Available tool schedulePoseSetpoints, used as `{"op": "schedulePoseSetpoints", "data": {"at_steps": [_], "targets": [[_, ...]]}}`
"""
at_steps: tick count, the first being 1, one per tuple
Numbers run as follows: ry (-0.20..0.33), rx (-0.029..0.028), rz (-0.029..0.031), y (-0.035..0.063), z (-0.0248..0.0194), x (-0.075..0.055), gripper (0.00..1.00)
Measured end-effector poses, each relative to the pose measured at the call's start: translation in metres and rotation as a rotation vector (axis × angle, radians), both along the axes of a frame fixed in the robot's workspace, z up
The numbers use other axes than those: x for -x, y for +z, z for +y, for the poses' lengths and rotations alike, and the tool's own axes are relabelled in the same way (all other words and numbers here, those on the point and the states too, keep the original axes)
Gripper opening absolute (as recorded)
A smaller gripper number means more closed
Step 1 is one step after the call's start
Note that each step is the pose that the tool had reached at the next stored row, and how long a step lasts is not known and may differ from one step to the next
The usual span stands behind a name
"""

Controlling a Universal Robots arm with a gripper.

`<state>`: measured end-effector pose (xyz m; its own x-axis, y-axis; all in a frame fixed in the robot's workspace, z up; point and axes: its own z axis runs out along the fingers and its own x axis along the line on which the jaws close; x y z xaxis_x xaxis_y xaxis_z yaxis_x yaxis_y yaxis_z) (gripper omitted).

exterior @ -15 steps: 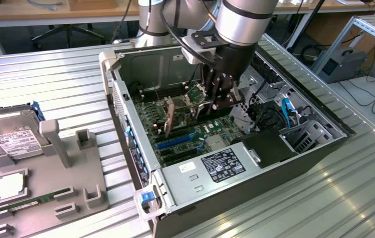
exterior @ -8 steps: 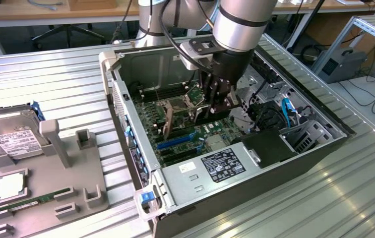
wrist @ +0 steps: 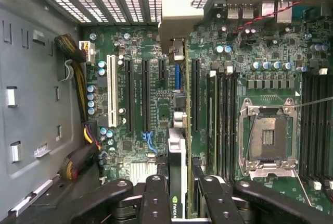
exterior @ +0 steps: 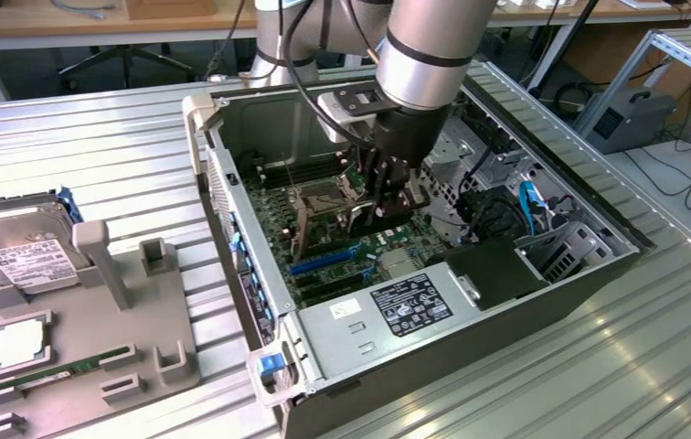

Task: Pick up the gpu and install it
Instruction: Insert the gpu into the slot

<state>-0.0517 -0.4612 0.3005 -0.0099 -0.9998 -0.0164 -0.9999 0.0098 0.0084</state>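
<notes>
The gpu (wrist: 177, 164) stands on edge between my fingers (wrist: 156, 198), a thin dark card with a green logo near the grip. Its silvery end bracket (wrist: 179, 10) reaches the slotted rear wall of the case. My gripper (wrist: 182, 190) is shut on the card. In the exterior view my gripper (exterior: 389, 197) is deep inside the open computer case (exterior: 248, 229), holding the gpu (exterior: 402, 208) low over the motherboard (exterior: 321, 229). The card lines up along the expansion slots, beside a blue slot (wrist: 177, 78). I cannot tell whether its edge sits in a slot.
Inside the case are an open CPU socket (wrist: 268, 138), memory slots (wrist: 221, 120), cable bundles (wrist: 78, 78) and a labelled power supply (exterior: 407, 306). Outside, at the exterior view's left, a grey fixture (exterior: 101, 320) holds a hard drive (exterior: 16, 251), a processor (exterior: 16, 343) and a green memory stick (exterior: 59, 373).
</notes>
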Motion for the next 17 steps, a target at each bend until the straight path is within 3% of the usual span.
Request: {"op": "schedulePoseSetpoints", "data": {"at_steps": [4, 10, 12, 17], "targets": [[0.000, -0.0001, 0.0000, -0.0027, 0.0008, 0.007, 0.27], [-0.001, 0.0001, 0.0001, -0.0193, 0.0020, 0.018, 0.27], [-0.001, -0.0006, 0.0000, -0.0194, 0.0020, 0.028, 0.27], [-0.001, -0.0005, 0.0000, -0.0204, 0.0023, 0.036, 0.27]]}}
